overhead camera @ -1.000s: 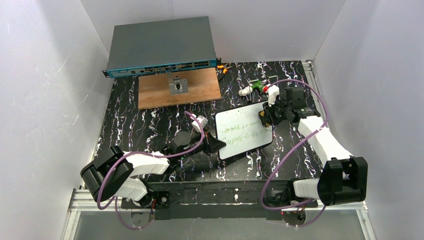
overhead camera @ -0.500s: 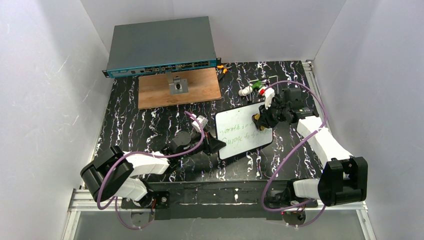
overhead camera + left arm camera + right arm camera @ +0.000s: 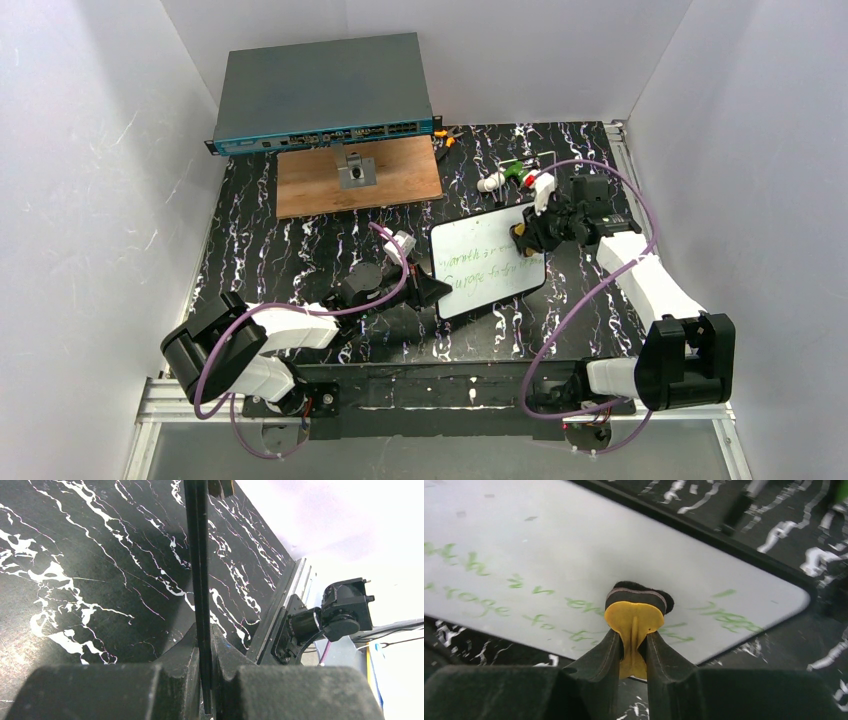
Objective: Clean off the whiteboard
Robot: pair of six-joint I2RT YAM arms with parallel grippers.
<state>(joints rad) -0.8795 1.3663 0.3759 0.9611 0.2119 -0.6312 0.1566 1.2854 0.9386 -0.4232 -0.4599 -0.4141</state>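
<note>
The whiteboard (image 3: 480,262) lies mid-table with green handwritten lines across it. My left gripper (image 3: 432,292) is shut on its near left edge. In the left wrist view that edge is a thin dark strip (image 3: 198,555) running between my left gripper's (image 3: 205,645) fingers. My right gripper (image 3: 525,237) is over the board's right end, shut on a yellow eraser (image 3: 634,615). The eraser's black felt pad (image 3: 639,591) presses on the whiteboard (image 3: 549,550) amid the green writing. The right gripper (image 3: 632,640) pinches the eraser's handle.
A grey network switch (image 3: 322,90) stands at the back. In front of it lies a brown wooden board (image 3: 400,180) with a small metal block (image 3: 356,171) on it. Markers (image 3: 505,176) and orange-handled pliers (image 3: 447,136) lie behind the whiteboard. White walls enclose the table.
My right gripper slid the eraser a little left over the board's right end, then back slightly right. The left gripper and the board stayed put.
</note>
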